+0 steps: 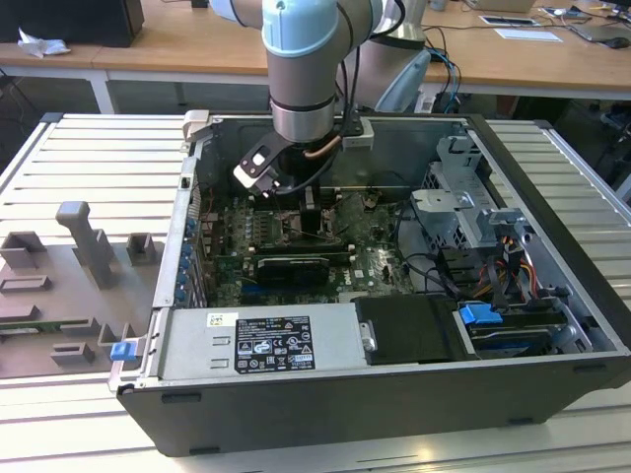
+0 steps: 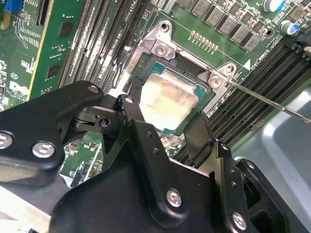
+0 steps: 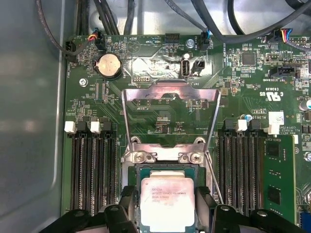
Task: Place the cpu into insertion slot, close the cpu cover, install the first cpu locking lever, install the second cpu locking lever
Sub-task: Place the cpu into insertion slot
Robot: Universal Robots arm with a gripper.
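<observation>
In both wrist views the cpu [image 2: 167, 97] [image 3: 167, 208], silvery-topped, lies flat in the insertion slot [image 3: 167, 168] on the green board. My gripper [image 2: 165, 111] [image 3: 166, 199] straddles it: one black finger [image 2: 133, 94] is beside one edge and the other finger [image 2: 197, 128] beside the opposite edge, but it is open, not shut on the chip. The cpu cover [image 3: 170, 90] is swung open, lying back from its hinge beyond the socket. A thin wire locking lever [image 2: 262, 99] [image 3: 214, 179] sticks out unlatched beside the socket. In the exterior view the gripper [image 1: 311, 212] reaches down into the open computer case.
Long black memory slots [image 3: 92, 170] flank the socket on both sides. A long black card [image 1: 291, 266] sits nearer the case front. The power supply [image 1: 266, 340] closes off the front, and a drive cage [image 1: 473, 217] with cables stands on the exterior view's right. Grey fixtures [image 1: 79, 266] lie on the left.
</observation>
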